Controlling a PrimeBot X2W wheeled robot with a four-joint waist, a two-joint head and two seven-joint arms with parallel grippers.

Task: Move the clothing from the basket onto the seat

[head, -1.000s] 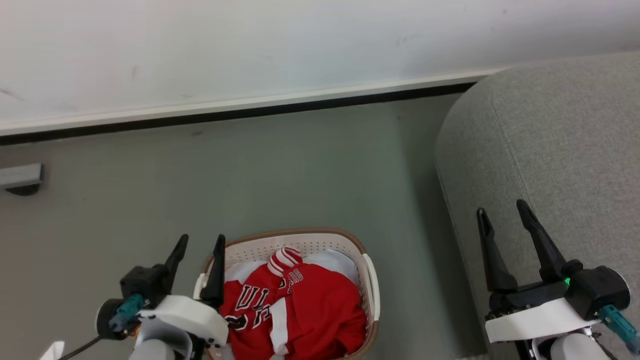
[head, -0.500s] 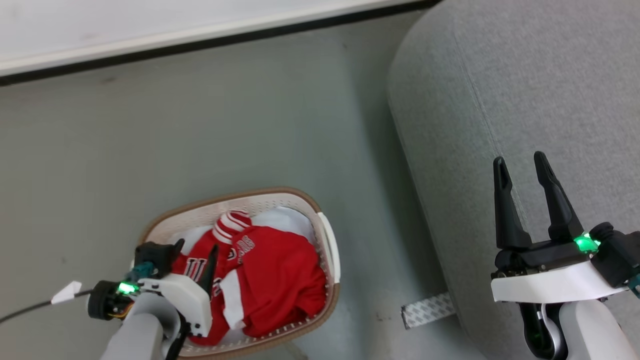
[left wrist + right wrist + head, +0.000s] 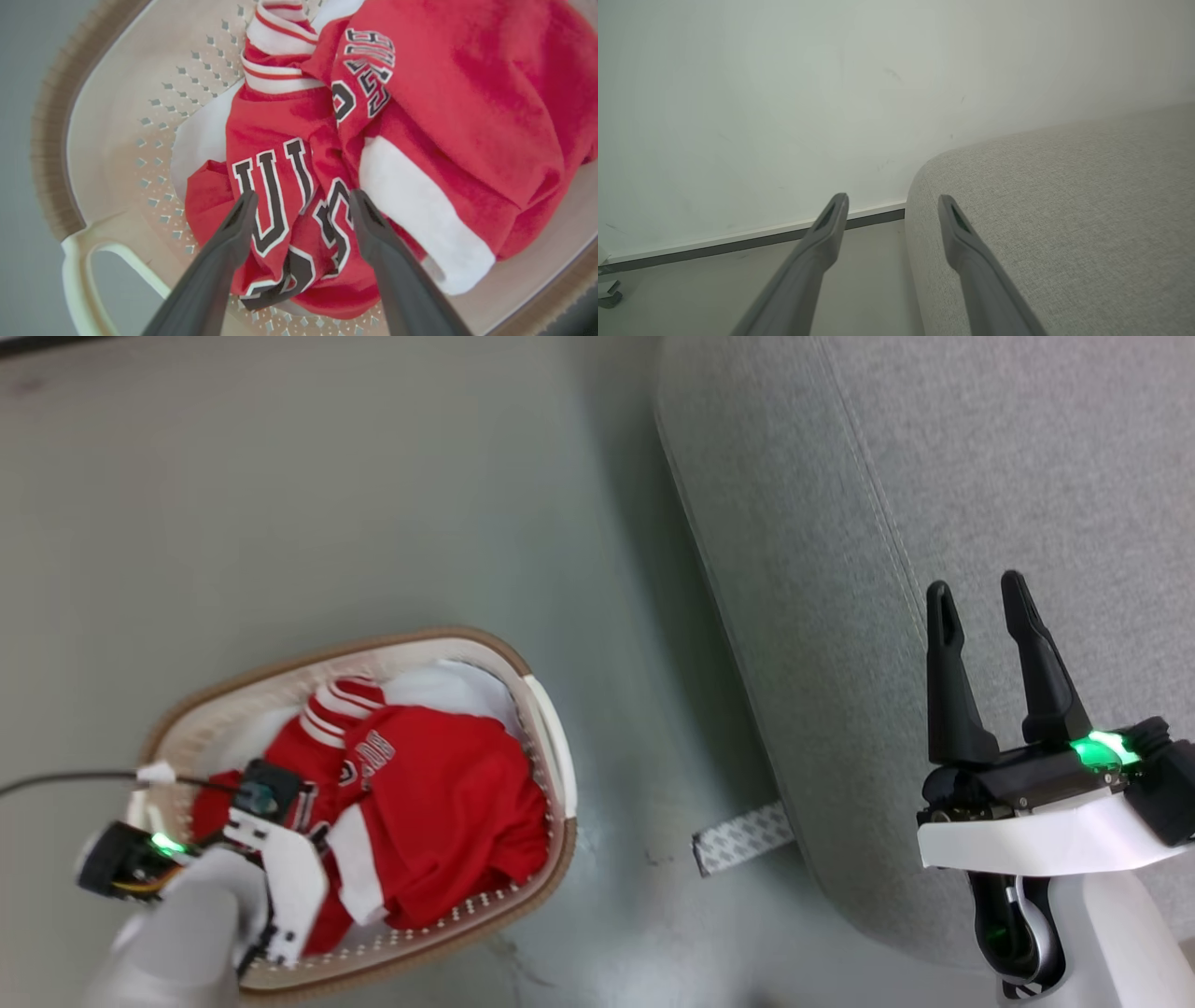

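Left gripper wide open, empty, angled down into the basket with tips at the lettered fold of the clothing, so it's the near arm; right gripper open, empty, by the seat, well apart.

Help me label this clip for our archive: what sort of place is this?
Probably a home-like room, perhaps a lab mock-up: a large grey woven-fabric seat, a cream perforated plastic laundry basket of red sports clothing on a smooth grey floor, beside a plain white wall.
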